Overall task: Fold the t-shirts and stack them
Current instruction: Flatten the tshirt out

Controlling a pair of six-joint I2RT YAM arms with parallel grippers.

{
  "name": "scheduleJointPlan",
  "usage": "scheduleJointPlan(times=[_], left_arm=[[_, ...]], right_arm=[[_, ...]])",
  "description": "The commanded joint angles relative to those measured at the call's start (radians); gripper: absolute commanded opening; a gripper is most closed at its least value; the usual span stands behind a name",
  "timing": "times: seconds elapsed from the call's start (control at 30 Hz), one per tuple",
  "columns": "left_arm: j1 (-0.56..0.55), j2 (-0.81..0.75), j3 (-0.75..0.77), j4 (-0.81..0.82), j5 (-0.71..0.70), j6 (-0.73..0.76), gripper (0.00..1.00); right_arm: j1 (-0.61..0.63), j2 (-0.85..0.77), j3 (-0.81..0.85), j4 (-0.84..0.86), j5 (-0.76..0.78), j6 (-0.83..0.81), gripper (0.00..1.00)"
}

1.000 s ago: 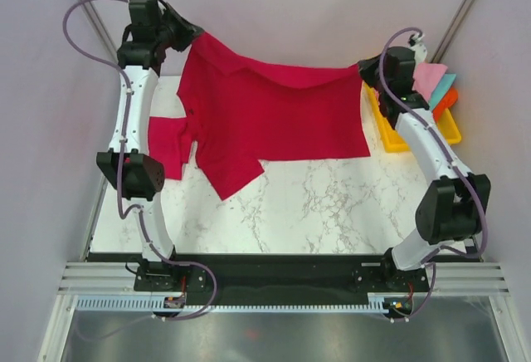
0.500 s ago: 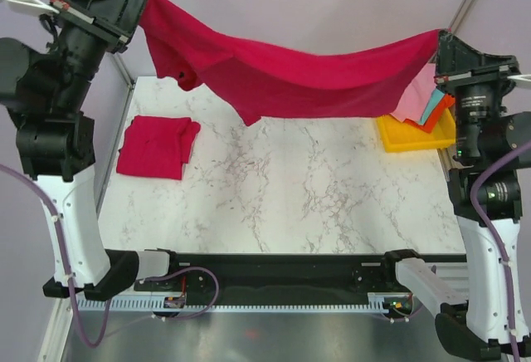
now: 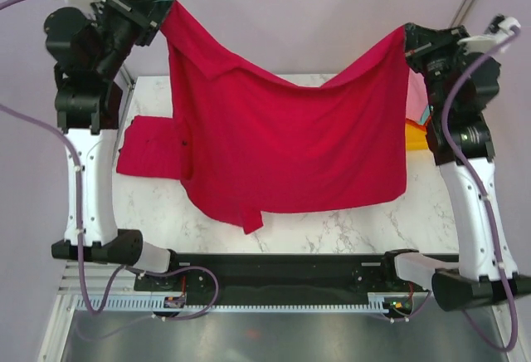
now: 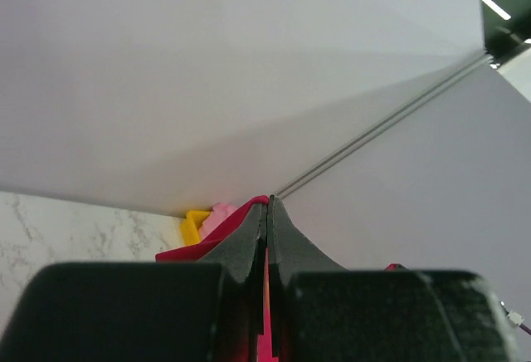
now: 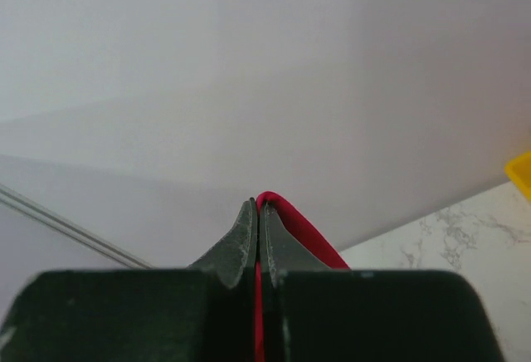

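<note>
A crimson t-shirt [image 3: 290, 146] hangs spread in the air between my two grippers, well above the marble table [image 3: 348, 229]. My left gripper [image 3: 164, 9] is shut on its upper left corner, my right gripper [image 3: 404, 34] shut on its upper right corner. Red cloth shows pinched between the shut jaws in the left wrist view [image 4: 267, 212] and in the right wrist view [image 5: 259, 211]. The cloth sags in the middle and a sleeve dangles near the lower middle. A second t-shirt [image 3: 148, 150], folded, lies on the table at the left, partly hidden behind the hanging one.
A yellow bin [image 3: 414, 138] with pink and teal cloths [image 3: 415, 96] stands at the table's right edge, mostly hidden behind the shirt and my right arm. Grey walls close in at the back and sides.
Both arms have lifted the shirt higher and shifted so it now hangs down flat and covers most of the tabletop. The folded shirt has stayed put.
</note>
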Motion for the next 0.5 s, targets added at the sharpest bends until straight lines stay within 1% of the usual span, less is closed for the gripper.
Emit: scheduleJointPlan(times=[0.0,0.03,0.13,0.17,0.27,0.3,0.33,0.37,0.4,0.47], left_arm=[[0.007,0.092,0.014,0.029,-0.041,-0.031,0.02],[0.008,0.118,0.052,0.031,-0.035,-0.042,0.02],[0.014,0.215,0.133,0.034,-0.01,-0.063,0.02],[0.016,0.239,0.15,0.037,0.004,-0.069,0.02],[0.025,0.314,0.235,0.069,0.024,-0.063,0.02],[0.027,0.325,0.255,0.095,0.036,-0.051,0.02],[0.028,0.325,0.271,0.121,0.044,-0.021,0.02],[0.028,0.313,0.264,0.155,0.051,-0.007,0.02],[0.028,0.295,0.247,0.252,0.064,0.006,0.02],[0.028,0.249,0.203,0.328,0.067,0.041,0.02]], right_arm=[[-0.004,0.123,0.104,-0.03,-0.098,0.018,0.0],[-0.007,0.184,0.162,-0.042,-0.132,0.029,0.0],[-0.032,0.253,0.229,-0.055,-0.149,0.085,0.0],[-0.041,0.27,0.249,-0.055,-0.204,0.098,0.0],[-0.075,0.338,0.331,-0.055,-0.296,0.144,0.0],[-0.087,0.364,0.351,-0.041,-0.321,0.153,0.0],[-0.127,0.372,0.384,-0.03,-0.344,0.161,0.0],[-0.141,0.375,0.388,-0.006,-0.371,0.187,0.0],[-0.156,0.373,0.385,0.07,-0.412,0.199,0.0],[-0.202,0.381,0.392,0.117,-0.445,0.234,0.0]])
